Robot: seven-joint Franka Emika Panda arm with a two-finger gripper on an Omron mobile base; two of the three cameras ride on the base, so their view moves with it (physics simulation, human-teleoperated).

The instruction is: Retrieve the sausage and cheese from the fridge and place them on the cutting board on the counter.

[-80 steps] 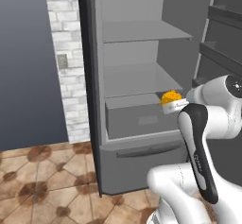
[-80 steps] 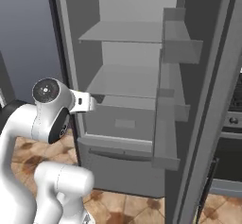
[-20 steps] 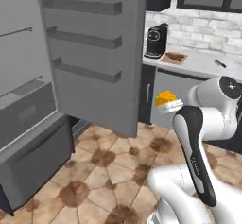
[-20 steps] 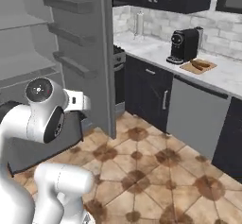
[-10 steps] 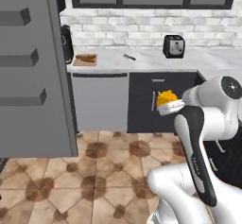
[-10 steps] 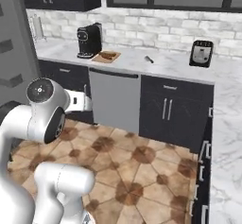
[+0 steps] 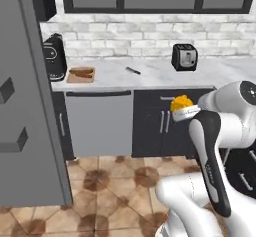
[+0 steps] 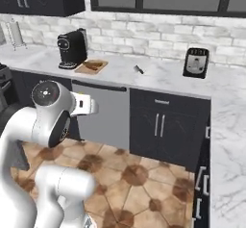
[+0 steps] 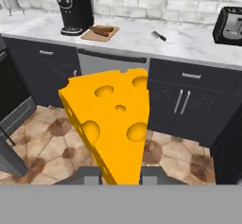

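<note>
The pincer is pressed onto the cheese, which stands between the two fingers as a yellow-orange wedge with round holes, narrow end down toward the fingertips. In the left base view the cheese sits at the end of the arm, held in the air in front of the black lower cabinets and well short of the table. The pincer lies just beneath it there.

The cutting board lies flat on the white marble table, just beside the black coffee machine. The sausage rests on the board, a reddish-brown cylinder lying along it. In the left base view the same board with the sausage sits near the table's left end, next to the coffee machine. The right base view shows board and coffee machine in the same arrangement.

A small dark knife lies on the table apart from the board, between it and the toaster. The toaster stands upright near the brick wall.

The fridge occupies the left edge of the left base view as a dark grey panel with shelf ledges projecting from it. A grey dishwasher front sits under the table below the board. The floor is brown patterned tile.
</note>
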